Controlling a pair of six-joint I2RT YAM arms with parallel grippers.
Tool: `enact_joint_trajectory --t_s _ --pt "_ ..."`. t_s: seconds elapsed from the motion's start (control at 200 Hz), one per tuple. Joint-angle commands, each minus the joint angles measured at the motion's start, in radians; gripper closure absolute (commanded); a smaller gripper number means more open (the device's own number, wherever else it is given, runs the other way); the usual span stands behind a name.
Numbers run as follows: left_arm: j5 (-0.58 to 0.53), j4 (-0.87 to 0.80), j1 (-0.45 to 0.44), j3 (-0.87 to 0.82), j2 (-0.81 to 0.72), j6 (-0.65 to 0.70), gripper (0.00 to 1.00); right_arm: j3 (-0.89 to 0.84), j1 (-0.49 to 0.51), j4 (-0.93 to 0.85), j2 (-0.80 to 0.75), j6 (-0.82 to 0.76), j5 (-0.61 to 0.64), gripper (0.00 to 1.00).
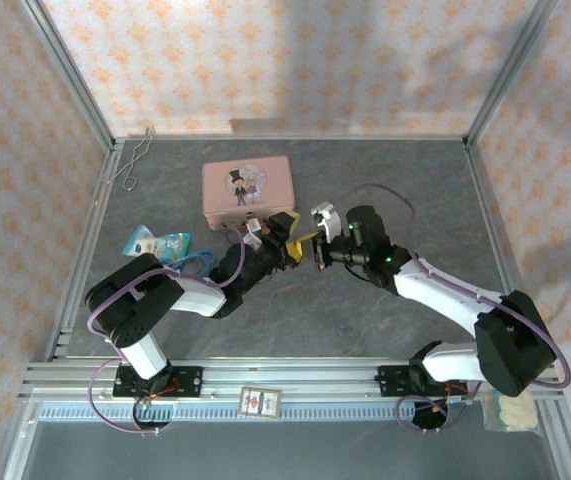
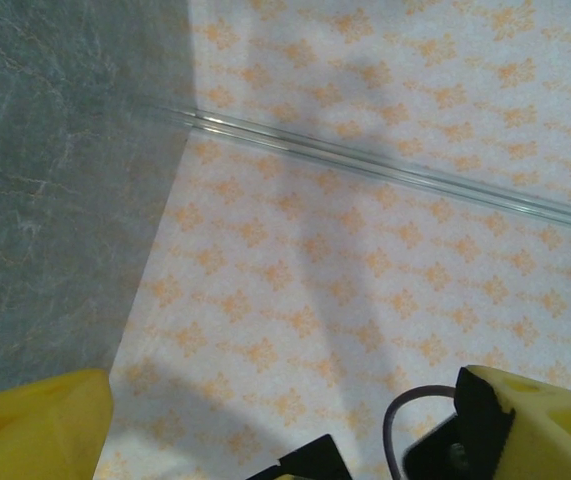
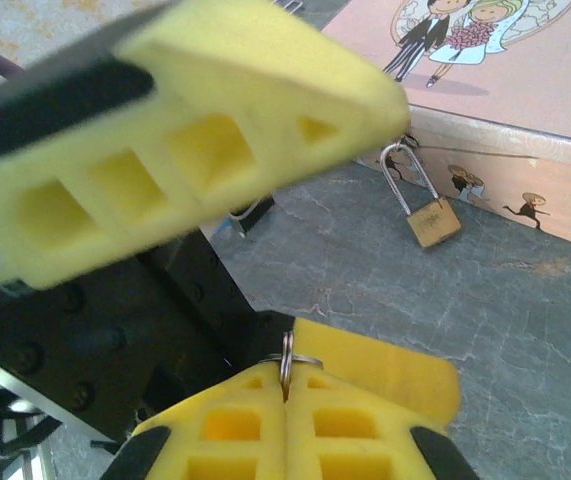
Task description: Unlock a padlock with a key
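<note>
The left gripper [image 2: 285, 440] stands spread wide, holding nothing, one foam finger close over the right gripper [image 3: 287, 392]. That one is clenched on what looks like the key [image 3: 287, 358], a thin, stiff, slippery sliver on a small ring. At ten o'clock from it the padlock [image 3: 434, 220] hangs against the pink tin [image 3: 525, 90]. It looks light, hard and likely to swing. I'd steady its brass body, not the shackle.

Padlock [image 3: 434, 221] brass, tin [image 1: 248, 190] pink with cartoon couple, table [image 1: 385, 190] grey marbled, walls [image 1: 265, 60] white with orange floral motif.
</note>
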Motion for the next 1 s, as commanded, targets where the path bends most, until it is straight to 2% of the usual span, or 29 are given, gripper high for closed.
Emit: enact_joint_trajectory --t_s 0.0,0.215,0.51,0.611,0.691,0.841,0.991 --pt "-0.004 0.059 0.008 -0.006 -0.034 -0.005 0.15 -0.01 0.003 -0.025 -0.03 -0.03 0.021 1.0" --pt "-0.01 0.063 0.016 -0.02 -0.034 -0.001 0.19 -0.019 0.004 -0.058 -0.056 -0.042 0.023 1.0" --pt "-0.013 0.054 0.018 -0.017 -0.033 0.028 0.35 -0.033 0.003 -0.061 -0.079 -0.043 0.023 1.0" --pt "-0.011 0.06 0.018 -0.013 -0.031 0.035 0.46 -0.033 0.004 -0.059 -0.077 -0.043 0.019 1.0" --pt "-0.007 0.064 0.018 -0.009 -0.03 0.043 0.59 -0.031 0.003 -0.056 -0.076 -0.042 0.02 1.0" --pt "0.012 0.073 0.021 -0.001 -0.02 0.048 1.0 -0.021 0.003 -0.065 -0.085 -0.049 0.023 1.0" --pt "0.021 0.061 0.023 0.006 -0.027 0.086 1.0 -0.019 0.004 -0.074 -0.104 -0.05 0.042 1.0"
